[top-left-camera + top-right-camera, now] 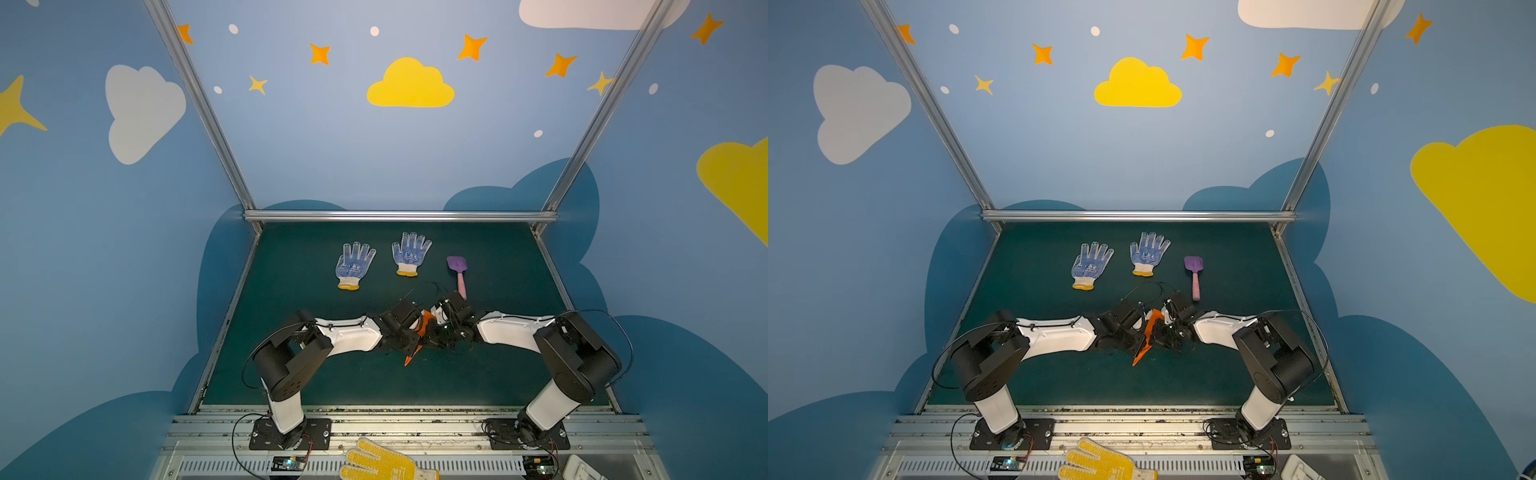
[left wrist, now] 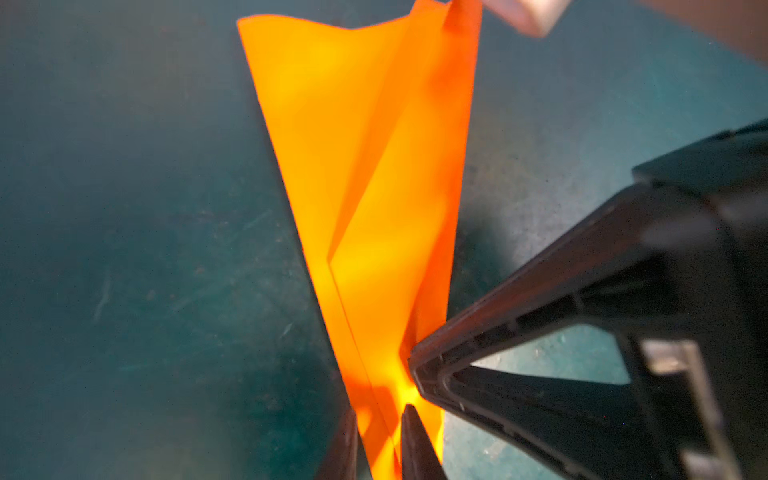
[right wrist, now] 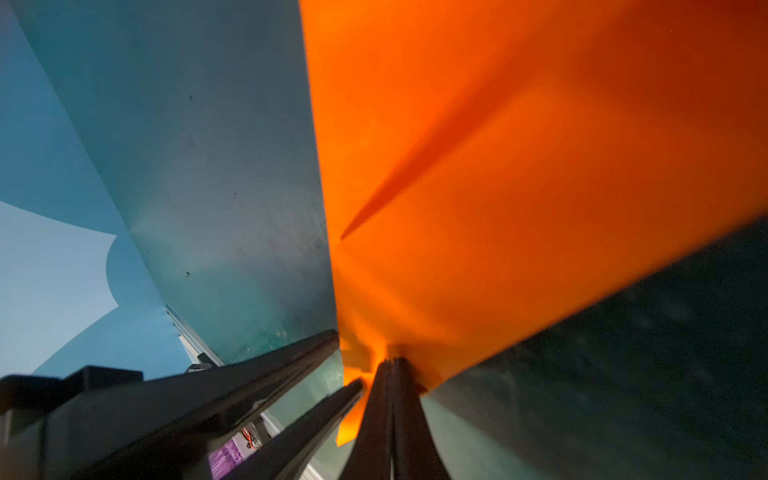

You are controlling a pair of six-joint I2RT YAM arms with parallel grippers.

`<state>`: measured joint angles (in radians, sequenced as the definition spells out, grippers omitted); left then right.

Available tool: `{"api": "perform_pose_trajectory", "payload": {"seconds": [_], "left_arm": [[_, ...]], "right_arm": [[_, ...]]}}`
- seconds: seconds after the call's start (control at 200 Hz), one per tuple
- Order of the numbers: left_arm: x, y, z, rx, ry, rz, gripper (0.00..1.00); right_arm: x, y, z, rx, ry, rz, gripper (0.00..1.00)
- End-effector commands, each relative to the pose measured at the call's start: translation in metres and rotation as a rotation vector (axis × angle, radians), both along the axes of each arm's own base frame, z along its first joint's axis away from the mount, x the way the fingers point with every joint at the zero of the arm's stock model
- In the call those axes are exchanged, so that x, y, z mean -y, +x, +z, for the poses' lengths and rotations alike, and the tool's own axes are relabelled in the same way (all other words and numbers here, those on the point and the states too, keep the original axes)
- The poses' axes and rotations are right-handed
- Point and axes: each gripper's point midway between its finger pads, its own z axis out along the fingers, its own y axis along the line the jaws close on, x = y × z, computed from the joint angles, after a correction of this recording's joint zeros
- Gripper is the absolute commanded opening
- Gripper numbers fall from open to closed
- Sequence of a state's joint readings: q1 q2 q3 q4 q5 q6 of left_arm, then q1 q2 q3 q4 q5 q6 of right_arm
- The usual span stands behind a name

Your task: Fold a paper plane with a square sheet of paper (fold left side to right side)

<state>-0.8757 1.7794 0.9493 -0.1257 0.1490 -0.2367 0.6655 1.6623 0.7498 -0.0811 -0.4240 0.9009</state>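
One dark green table (image 1: 291, 374) lies under it all, and both arms meet over its middle. The left gripper (image 2: 378, 444) is around the paper plane (image 2: 374, 166) toward its narrow end, with the paper between its still parted fingers. The right gripper (image 3: 390, 374), fingers pressed together, nips the sheet right beside it! The orange dart stands on edge between them, tip toward the front. Behind lie one blue-dotted glove (image 1: 354, 265), a second blue-dotted glove (image 1: 410, 253), then the toy shovel (image 1: 458, 270), all apart from the plane.
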Motion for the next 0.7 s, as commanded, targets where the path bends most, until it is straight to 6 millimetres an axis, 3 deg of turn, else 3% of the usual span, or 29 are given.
{"api": "perform_pose_trajectory", "payload": {"seconds": [0.0,0.165,0.34,0.511,0.696], "left_arm": [[-0.017,-0.011,-0.016,-0.093,0.043,0.019,0.21],[-0.012,-0.005,0.023,-0.192,-0.161,0.116,0.2],[-0.006,-0.006,0.049,-0.278,-0.324,0.253,0.16],[0.0,-0.011,0.052,-0.422,-0.486,0.446,0.06],[-0.008,-0.022,0.032,-0.552,-0.6,0.723,0.03]], "right_arm": [[0.018,-0.012,-0.023,-0.054,-0.095,-0.035,0.0],[0.026,-0.015,-0.028,-0.079,-0.142,-0.096,0.0],[0.03,-0.013,-0.027,-0.067,-0.173,-0.233,0.0],[0.027,-0.014,-0.025,-0.049,-0.201,-0.308,0.0],[0.027,-0.017,-0.027,-0.048,-0.226,-0.325,0.0]]}}
